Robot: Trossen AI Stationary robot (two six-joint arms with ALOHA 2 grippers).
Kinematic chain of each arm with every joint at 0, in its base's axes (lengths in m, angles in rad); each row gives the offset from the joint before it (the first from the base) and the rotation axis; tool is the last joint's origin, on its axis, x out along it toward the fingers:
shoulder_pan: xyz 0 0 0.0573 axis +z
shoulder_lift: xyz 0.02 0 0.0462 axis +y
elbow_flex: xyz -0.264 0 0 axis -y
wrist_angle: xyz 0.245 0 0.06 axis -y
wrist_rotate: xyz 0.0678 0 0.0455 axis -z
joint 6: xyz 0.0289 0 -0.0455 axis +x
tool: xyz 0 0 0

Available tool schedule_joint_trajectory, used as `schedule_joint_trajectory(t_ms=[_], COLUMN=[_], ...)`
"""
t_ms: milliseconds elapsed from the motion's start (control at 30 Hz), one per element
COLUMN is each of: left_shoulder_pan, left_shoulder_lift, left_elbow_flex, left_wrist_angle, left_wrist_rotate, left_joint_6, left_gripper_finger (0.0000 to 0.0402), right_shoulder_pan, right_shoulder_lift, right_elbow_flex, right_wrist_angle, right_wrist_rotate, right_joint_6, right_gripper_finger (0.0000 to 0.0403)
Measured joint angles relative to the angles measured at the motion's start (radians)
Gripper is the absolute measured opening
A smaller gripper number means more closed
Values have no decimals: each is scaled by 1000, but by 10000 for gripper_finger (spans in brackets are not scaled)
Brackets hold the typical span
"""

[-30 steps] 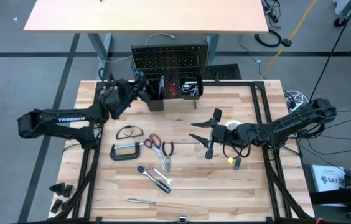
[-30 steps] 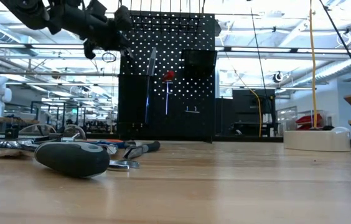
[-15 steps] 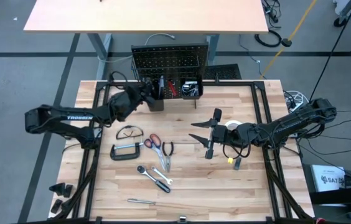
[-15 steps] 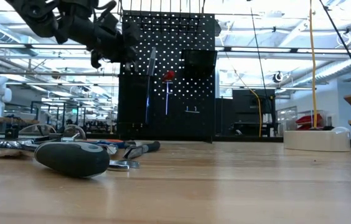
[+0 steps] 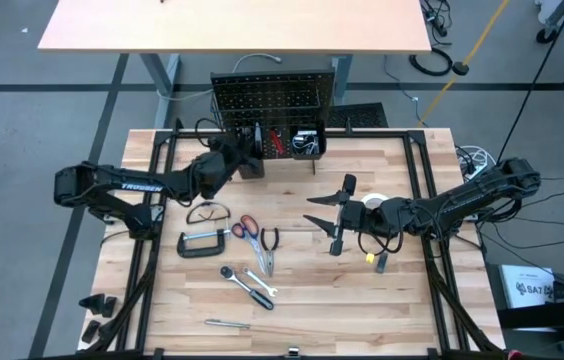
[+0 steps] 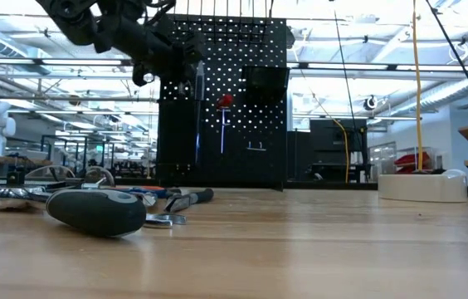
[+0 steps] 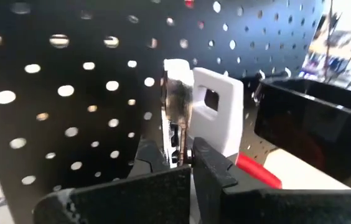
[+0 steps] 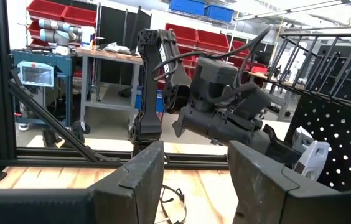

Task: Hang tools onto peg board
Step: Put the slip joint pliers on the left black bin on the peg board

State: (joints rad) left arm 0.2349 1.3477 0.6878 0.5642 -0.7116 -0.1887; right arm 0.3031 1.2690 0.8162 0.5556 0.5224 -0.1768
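- Peg board [image 5: 272, 95]: black perforated panel, upright at top centre of the high view; small black bins [image 5: 305, 143] at its foot.
- On the board: red screwdriver [image 6: 223, 116] hanging vertical, centre of the low view; a blue-grey level [image 6: 198, 116] hanging just left of it.
- Safety glasses [image 5: 207, 212]: flat on the table, left of centre.
- Black C-clamp [image 5: 202, 242]: below the glasses.
- Red-handled scissors [image 5: 244, 228] and pliers [image 5: 267, 245]: side by side, right of the clamp.
- Ratchet wrench [image 5: 245, 283]: lower centre, lying diagonal.
- White tape roll [image 5: 374, 202]: right of centre.
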Motion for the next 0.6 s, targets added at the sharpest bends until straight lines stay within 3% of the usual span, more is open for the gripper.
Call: schedule_joint_trajectory(t_ms=[600], left_shoulder_pan=[-29], left_shoulder_lift=[95], left_elbow_flex=[60], left_wrist_angle=[-105], left_wrist_rotate=[-67], left_joint_6=[38], left_gripper_finger=[0], right_shoulder_pan=[0], right_shoulder_lift=[0], right_elbow_flex=[0], right_wrist_angle=[0], right_wrist_rotate=[0], right_joint_6=[0], right_gripper_finger=[171])
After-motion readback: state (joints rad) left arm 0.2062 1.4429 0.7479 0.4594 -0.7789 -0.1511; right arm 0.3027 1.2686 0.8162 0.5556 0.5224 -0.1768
